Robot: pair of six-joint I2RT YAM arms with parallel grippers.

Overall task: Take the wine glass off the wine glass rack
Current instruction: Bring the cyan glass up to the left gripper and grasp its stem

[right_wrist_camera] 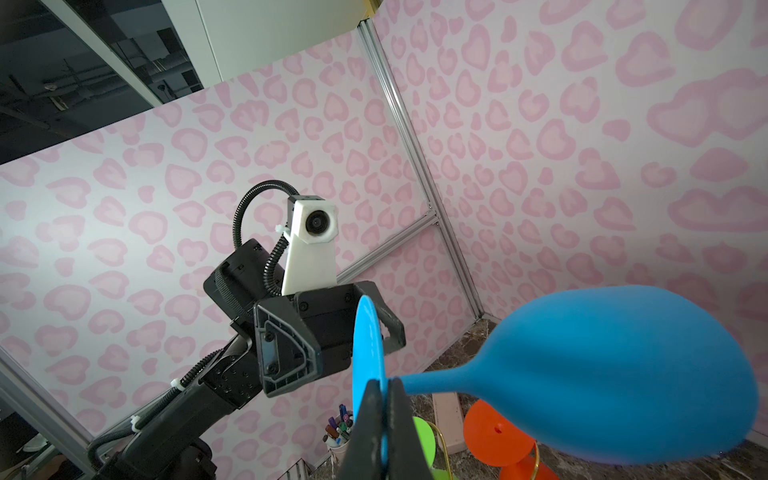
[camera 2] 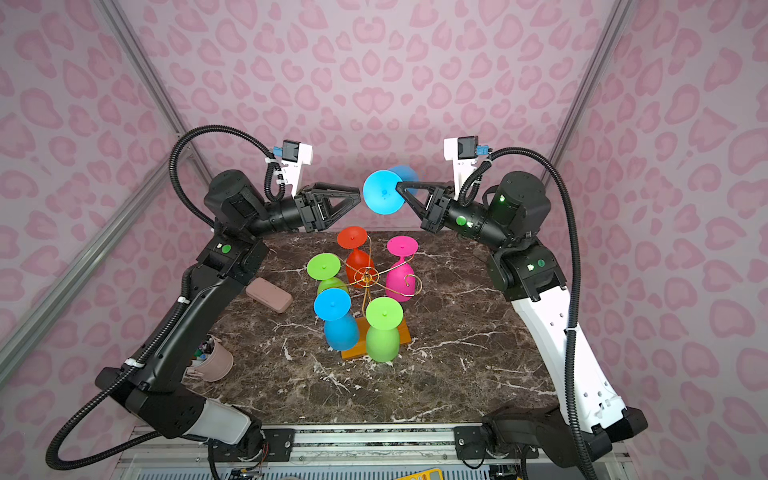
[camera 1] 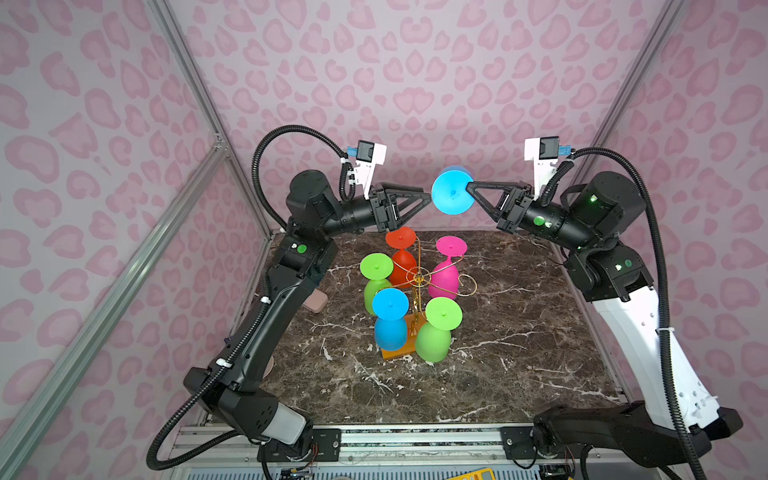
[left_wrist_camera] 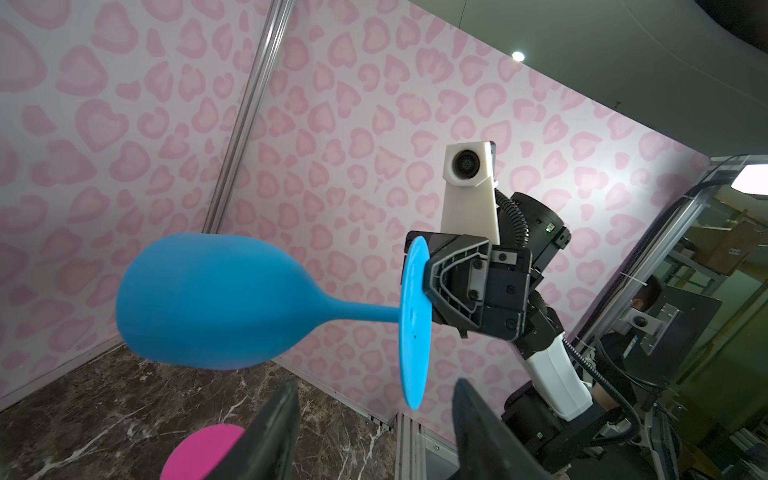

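Pink heart-print walls (camera 1: 415, 62) are framing a likely handover: right fingers (right_wrist_camera: 363, 440) are pinching the foot (right_wrist_camera: 365, 340) of the blue wine glass (right_wrist_camera: 615, 374), the wine glass rack (camera 1: 420, 277) well below them; left fingers (left_wrist_camera: 270, 436), spread and empty beside that foot, should be closing on its rim.

Blue wine glass (camera 1: 452, 195), gold rack (camera 1: 419, 277), pink-blotched walls (camera 1: 415, 62), seemingly mauve case (camera 2: 269, 295).

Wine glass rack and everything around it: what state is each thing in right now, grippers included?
held blue wine glass: off the rack, sideways in the air, clamped by its foot.
right gripper: shut on that glass's foot.
left gripper: open, tips by the foot's rim, holding nothing.
wine glass rack: upright; five glasses hang bowl-down, one arm bare.
pink case: lying flat.
pen cup: upright, holds pens.
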